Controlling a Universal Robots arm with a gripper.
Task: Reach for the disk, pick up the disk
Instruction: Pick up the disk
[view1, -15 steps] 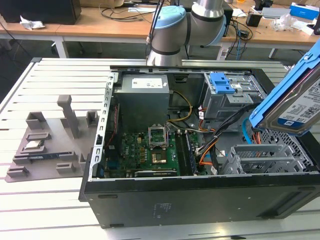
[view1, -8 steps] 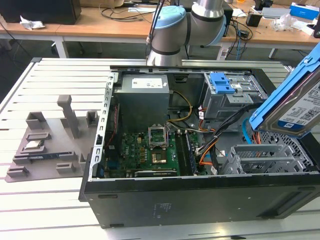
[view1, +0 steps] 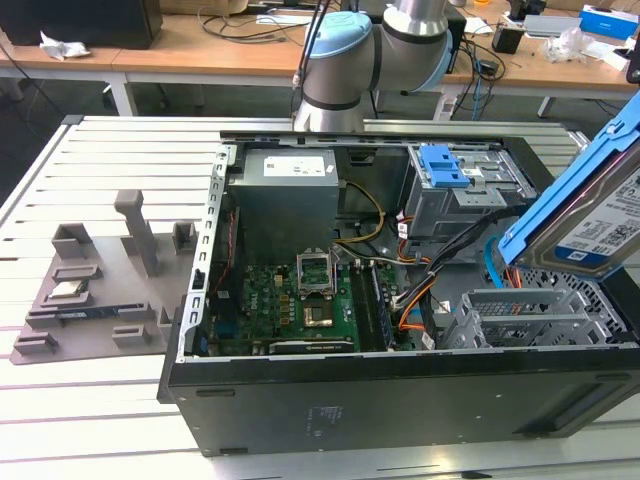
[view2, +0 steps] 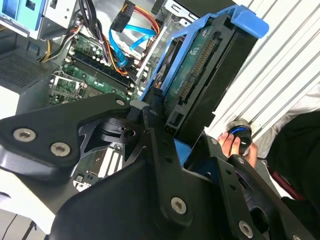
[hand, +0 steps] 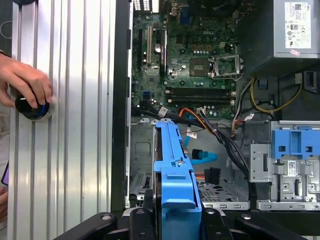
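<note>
The disk (view1: 592, 215), a silver drive in a blue plastic bracket, hangs tilted above the open computer case (view1: 400, 390) at the exterior view's right. In both wrist views my gripper (view2: 181, 136) (hand: 176, 216) is shut on the disk, with a black finger on each side of its lower end. The second wrist view shows the disk's (view2: 205, 75) connector edge and dark underside. In the first wrist view the blue bracket (hand: 174, 165) runs edge-on over the empty drive bay (hand: 220, 190).
Inside the case are the motherboard (view1: 300, 300), grey power supply (view1: 285, 195), a drive cage with a blue latch (view1: 445, 170) and loose cables (view1: 420, 280). A person's hand (hand: 25, 80) rests on a black knob (hand: 32, 107) on the slatted table. A grey fixture (view1: 95, 290) lies at the exterior view's left.
</note>
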